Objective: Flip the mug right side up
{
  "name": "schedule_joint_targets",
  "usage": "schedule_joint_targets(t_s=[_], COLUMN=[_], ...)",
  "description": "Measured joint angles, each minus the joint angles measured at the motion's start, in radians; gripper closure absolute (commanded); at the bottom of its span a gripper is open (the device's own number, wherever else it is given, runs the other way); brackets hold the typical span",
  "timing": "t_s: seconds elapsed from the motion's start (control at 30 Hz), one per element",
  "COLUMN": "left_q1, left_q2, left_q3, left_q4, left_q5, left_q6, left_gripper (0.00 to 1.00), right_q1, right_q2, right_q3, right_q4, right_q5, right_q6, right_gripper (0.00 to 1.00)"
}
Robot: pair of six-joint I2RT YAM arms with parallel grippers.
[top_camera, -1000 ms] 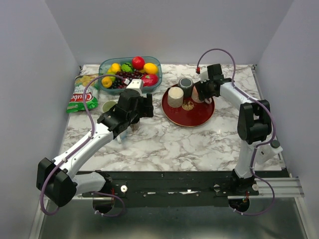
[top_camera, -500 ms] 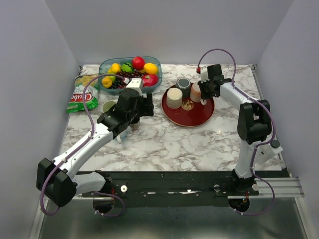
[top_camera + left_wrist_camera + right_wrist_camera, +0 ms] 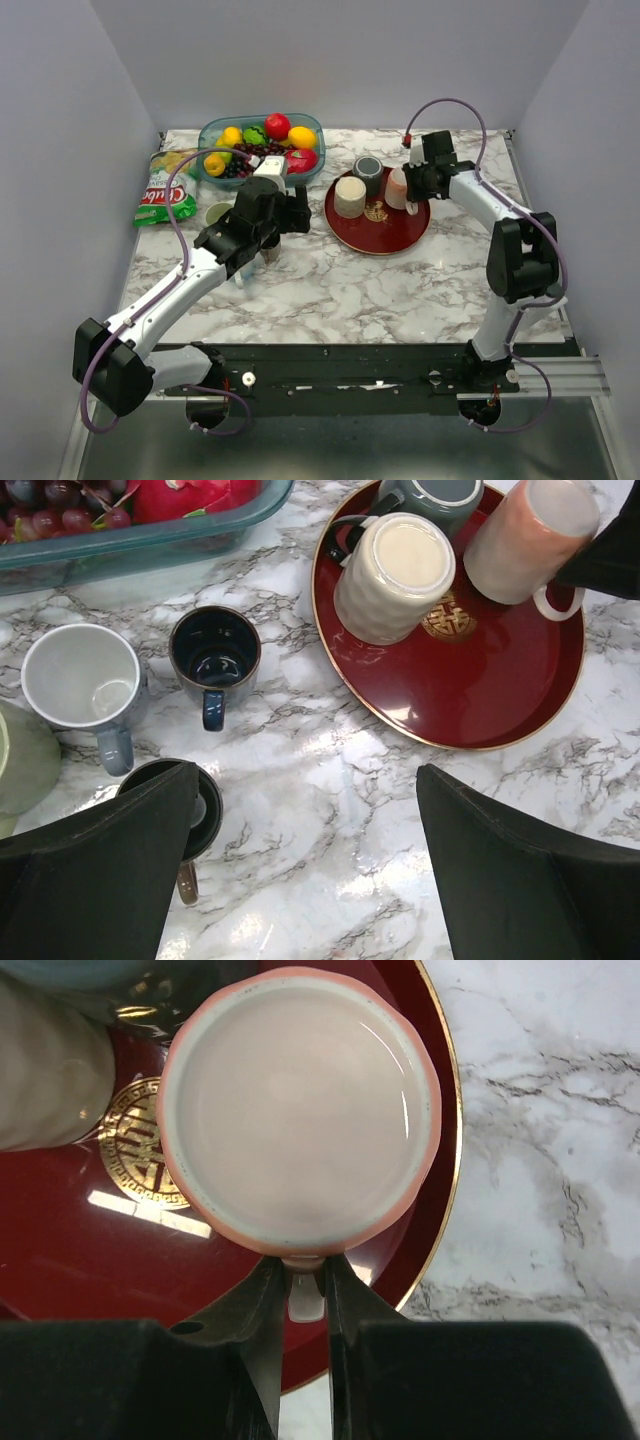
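A pink mug (image 3: pixel 300 1110) with a white handle (image 3: pixel 306 1300) stands on the far right of a red plate (image 3: pixel 90 1270). Its pale round face points at my right wrist camera, and it also shows in the top view (image 3: pixel 397 187). My right gripper (image 3: pixel 305 1275) is shut on that handle, one finger on each side. A cream mug (image 3: pixel 395 575) sits upside down on the plate, with a grey mug (image 3: pixel 430 495) upside down behind it. My left gripper (image 3: pixel 310 880) is open and empty above the marble, left of the plate (image 3: pixel 378 225).
Three upright mugs stand on the table left of the plate: pale blue (image 3: pixel 85 680), dark blue (image 3: pixel 213 655) and black (image 3: pixel 185 810). A fruit container (image 3: pixel 262 140) and a snack bag (image 3: pixel 165 195) are at the back left.
My right gripper and arm have shifted slightly right, and the pink mug now shows beside the gripper in the top view. The left arm has not moved.
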Motion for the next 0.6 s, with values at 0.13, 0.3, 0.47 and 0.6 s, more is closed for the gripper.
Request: schedule_joint_targets(t_s=[0.13,0.3,0.47,0.6], left_q1=[0.0,0.003,0.006,0.006], left_q2=[0.0,0.007,0.051,0.061], left_q3=[0.0,0.031,0.23,0.346], left_q4=[0.014,0.018,0.006,0.075], left_q5=[0.034,0.097,0.222,0.333], left_q6=[0.0,0.0,0.0,-0.006], left_gripper=[0.02,0.01,0.01,0.01], right_q1=[0.0,0.0,0.0,0.002], right_q2=[-0.11,-0.281,-0.424,-0.513], right_q3=[-0.036,-0.058,-0.06,-0.074], right_q4=[-0.007,-0.029,0.016,0.18], right_q5=[-0.006,-0.067,-0.243,-0.384], right_q6=[0.085,0.207,0.378,0.564], right_gripper=[1.0,0.99,0.99,0.99])
